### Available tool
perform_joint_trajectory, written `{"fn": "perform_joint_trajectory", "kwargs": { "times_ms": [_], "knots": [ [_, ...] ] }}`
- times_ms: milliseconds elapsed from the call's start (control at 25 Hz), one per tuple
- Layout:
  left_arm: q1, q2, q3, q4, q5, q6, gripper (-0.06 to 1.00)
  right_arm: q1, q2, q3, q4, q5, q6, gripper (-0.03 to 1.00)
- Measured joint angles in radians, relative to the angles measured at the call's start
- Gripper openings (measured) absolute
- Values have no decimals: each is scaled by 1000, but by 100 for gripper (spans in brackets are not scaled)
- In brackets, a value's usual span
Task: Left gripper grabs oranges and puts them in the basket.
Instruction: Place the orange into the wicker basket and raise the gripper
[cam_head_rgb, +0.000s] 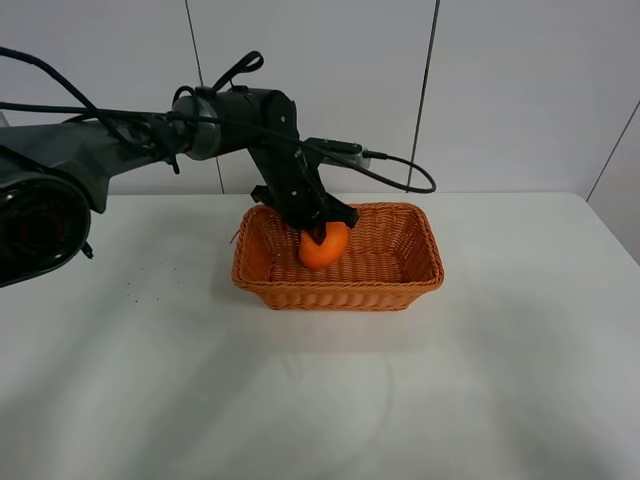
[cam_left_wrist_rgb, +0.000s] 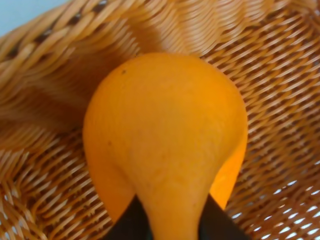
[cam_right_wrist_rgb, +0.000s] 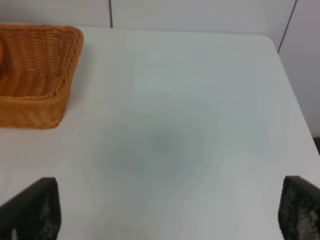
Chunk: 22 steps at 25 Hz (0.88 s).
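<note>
Just one orange (cam_head_rgb: 323, 246), middle of the high view. One wicker basket (cam_head_rgb: 400, 290) too. One white table (cam_head_rgb: 500, 380). Two grippers total: left gripper (cam_head_rgb: 320, 230) mid-frame, right gripper (cam_right_wrist_rgb: 165, 210) showing two dark fingertips (cam_right_wrist_rgb: 30, 212) in the lower corners.

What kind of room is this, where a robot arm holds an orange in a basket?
Probably a robot test lab, not a kitchen. The white table carries only a wicker basket, the wall behind is bare white panels, and the left gripper, trailing a cable, grips the orange.
</note>
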Motion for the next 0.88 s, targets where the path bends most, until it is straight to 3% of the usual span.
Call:
{"fn": "perform_joint_trajectory", "kwargs": {
  "times_ms": [160, 200, 240, 280, 400, 640, 880],
  "knots": [
    [0, 14, 0, 0, 17, 0, 23, 0, 0, 0, 0, 0, 0, 69],
    [0, 16, 0, 0, 17, 0, 30, 0, 0, 0, 0, 0, 0, 69],
    [0, 16, 0, 0, 18, 0, 50, 0, 0, 0, 0, 0, 0, 69],
    [0, 16, -1, 0, 26, 0, 62, 0, 0, 0, 0, 0, 0, 69],
    [0, 16, -1, 0, 57, 1, 85, 0, 0, 0, 0, 0, 0, 69],
    [0, -13, -18, -2, 126, 28, 91, 0, 0, 0, -5, 0, 0, 69],
    [0, -57, -173, -2, 249, 45, 92, 0, 0, 0, 0, 0, 0, 69]
  ]
}}
